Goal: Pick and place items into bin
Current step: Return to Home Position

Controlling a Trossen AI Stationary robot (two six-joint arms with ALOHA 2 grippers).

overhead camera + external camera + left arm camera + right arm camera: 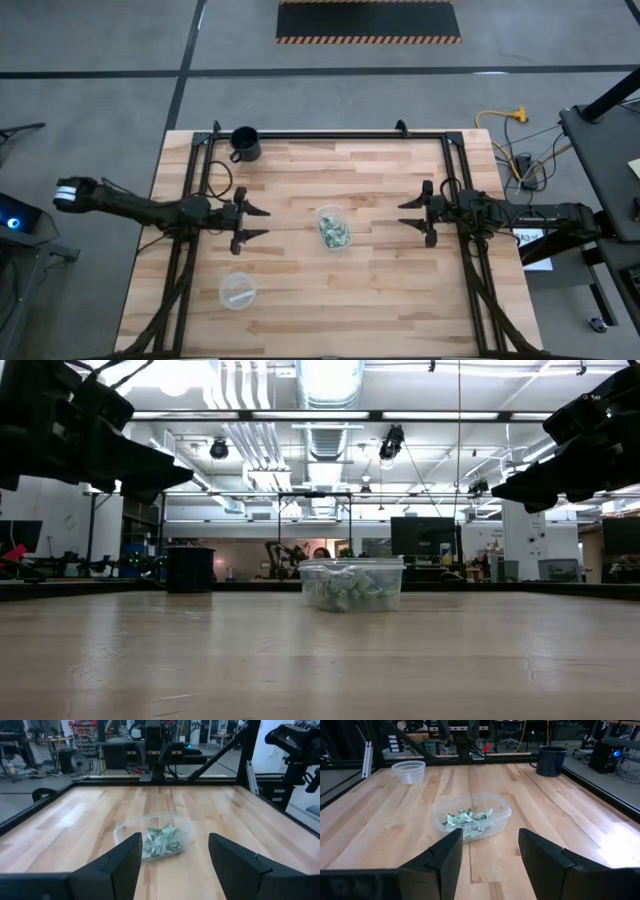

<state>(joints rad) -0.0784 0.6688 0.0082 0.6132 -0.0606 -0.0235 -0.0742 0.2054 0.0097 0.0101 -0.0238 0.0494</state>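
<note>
- My left hand (264,223) hangs over the left-middle of the table (390,300), fingers partly open, tips aimed at the bin (333,229).
- My right hand (402,214) mirrors it from the right side, also partly open, pointing at the same bin.
- In the low view both hands sit high, well above the bin's rim, with open air under them.
- The bin stands near the middle of the table, between my two hands and touching neither. A strip of bare wood shows on each side of it.
- The items (467,818), pale-green and white wrapped pieces, lie in a loose heap on the bin's floor. All are inside the clear wall and below the rim.
- The bin is well apart from every table edge.
- A black mug (245,143) stands close to the far edge, toward the left corner, just beside the frame rail (330,134). It is well away from the bin and from my left hand.
- A round clear tub (237,291) sits nearer the front edge on the left side, in front of my left hand.
- The dark frame rail runs along the far edge, and side rails run down under both arms.
- Open wood stretches from the bin toward the front edge and across the right half under my right hand.
</note>
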